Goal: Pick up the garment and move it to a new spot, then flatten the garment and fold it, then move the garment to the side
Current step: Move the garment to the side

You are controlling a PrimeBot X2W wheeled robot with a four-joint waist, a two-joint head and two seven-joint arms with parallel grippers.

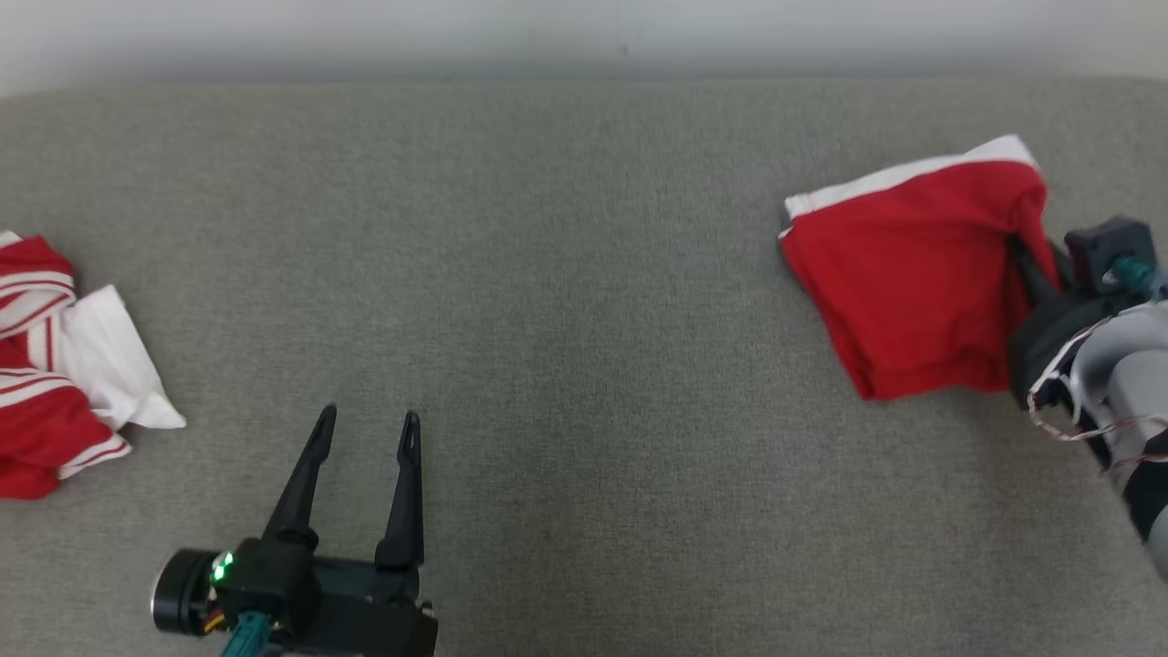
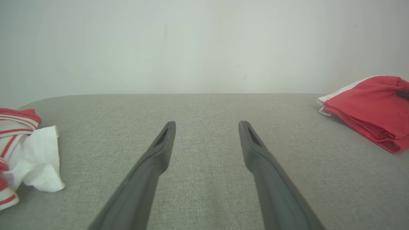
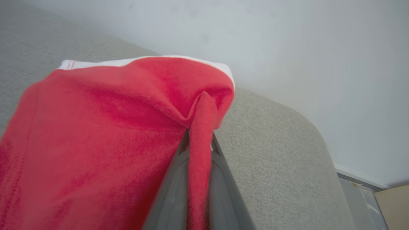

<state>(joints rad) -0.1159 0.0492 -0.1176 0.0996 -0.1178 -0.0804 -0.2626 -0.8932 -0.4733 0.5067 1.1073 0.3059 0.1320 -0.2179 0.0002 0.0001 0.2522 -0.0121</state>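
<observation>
A folded red garment (image 1: 903, 283) with a white band along its far edge lies at the right of the grey surface (image 1: 566, 274). My right gripper (image 1: 1027, 260) is shut on its right edge, with a pinch of red cloth (image 3: 199, 143) pulled up between the fingers (image 3: 172, 185). The garment (image 2: 370, 108) also appears at the far right of the left wrist view. My left gripper (image 1: 365, 424) hovers open over bare surface at the lower left, its fingers (image 2: 159, 150) holding nothing.
A crumpled red-and-white striped garment (image 1: 46, 365) with a white part lies at the left edge, and shows again (image 2: 25, 150) left of my open fingers. A pale wall runs behind the surface. The surface's rounded right edge (image 3: 322, 150) drops off near the held garment.
</observation>
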